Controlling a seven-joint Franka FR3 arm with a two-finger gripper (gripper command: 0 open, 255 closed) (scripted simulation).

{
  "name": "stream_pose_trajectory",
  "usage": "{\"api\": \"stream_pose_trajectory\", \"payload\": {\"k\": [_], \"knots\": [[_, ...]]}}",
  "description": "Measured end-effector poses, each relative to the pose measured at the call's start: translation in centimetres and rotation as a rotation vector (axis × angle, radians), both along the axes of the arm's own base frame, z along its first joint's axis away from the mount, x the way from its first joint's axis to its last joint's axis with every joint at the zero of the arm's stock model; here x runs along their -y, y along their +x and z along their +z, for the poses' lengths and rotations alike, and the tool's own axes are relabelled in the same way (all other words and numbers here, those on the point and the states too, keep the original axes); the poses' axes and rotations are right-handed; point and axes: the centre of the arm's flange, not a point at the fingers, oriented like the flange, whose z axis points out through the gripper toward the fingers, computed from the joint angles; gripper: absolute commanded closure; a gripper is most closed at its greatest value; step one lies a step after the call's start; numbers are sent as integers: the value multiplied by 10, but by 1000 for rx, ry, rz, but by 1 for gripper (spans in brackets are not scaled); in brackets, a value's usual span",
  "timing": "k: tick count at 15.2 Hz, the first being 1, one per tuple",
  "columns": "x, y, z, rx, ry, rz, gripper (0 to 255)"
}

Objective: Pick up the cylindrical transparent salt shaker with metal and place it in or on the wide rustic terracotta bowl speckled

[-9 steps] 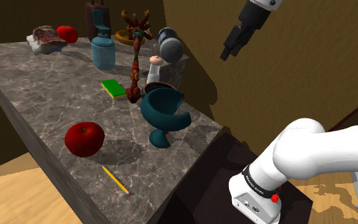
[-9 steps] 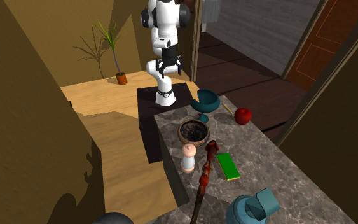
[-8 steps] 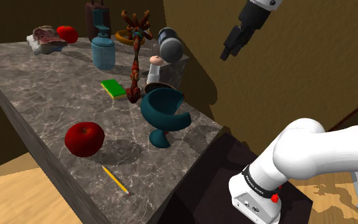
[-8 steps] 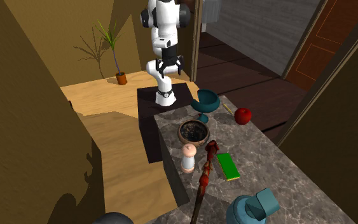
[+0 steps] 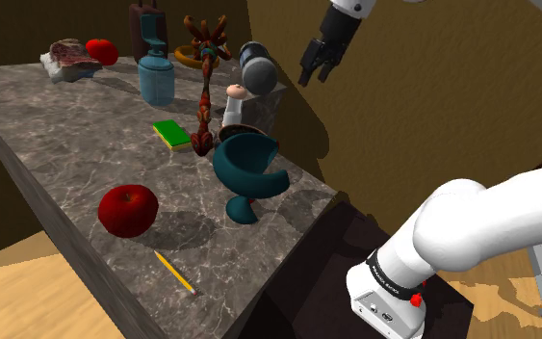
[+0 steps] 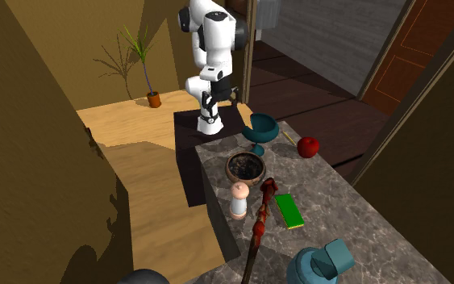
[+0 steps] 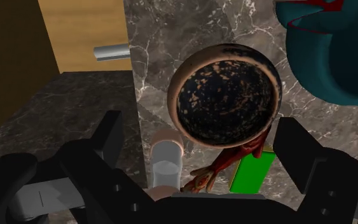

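Note:
The salt shaker stands upright near the counter's far edge, with a pale body and a peach cap; I also see the shaker from across the counter and the shaker just beyond my fingers. The speckled brown bowl sits beside it, half hidden in the shoulder view where only the bowl's rim shows. From the hand, the bowl is dark inside with rust flecks. My gripper hangs open high above both, holding nothing. It shows as the gripper and the gripper.
A teal footed bowl stands close to the brown bowl. A red-brown carved figure leans by the shaker, next to a green sponge. A red apple, a pencil and a blue jar also stand on the marble counter.
The arm has swung toward the shoulder view's left, carrying the open gripper closer above the shaker and the bowl. The objects have not moved.

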Motion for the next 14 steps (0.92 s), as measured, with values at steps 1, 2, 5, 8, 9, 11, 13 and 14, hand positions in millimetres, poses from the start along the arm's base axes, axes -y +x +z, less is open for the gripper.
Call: {"api": "stream_pose_trajectory", "payload": {"k": [1, 2, 5, 8, 9, 11, 13, 14], "knots": [[-3, 13, -6, -3, 0, -5, 0], [-4, 23, -12, -5, 0, -9, 0], [-2, 60, -24, -11, 1, -22, 0], [-6, 99, -40, -18, 2, -34, 0], [-7, 113, -43, -20, 2, -38, 0], [-7, 139, -54, -24, 2, -47, 0], [-7, 164, -62, -28, 3, -55, 0], [-9, 174, -67, -31, 3, -60, 0]]}}
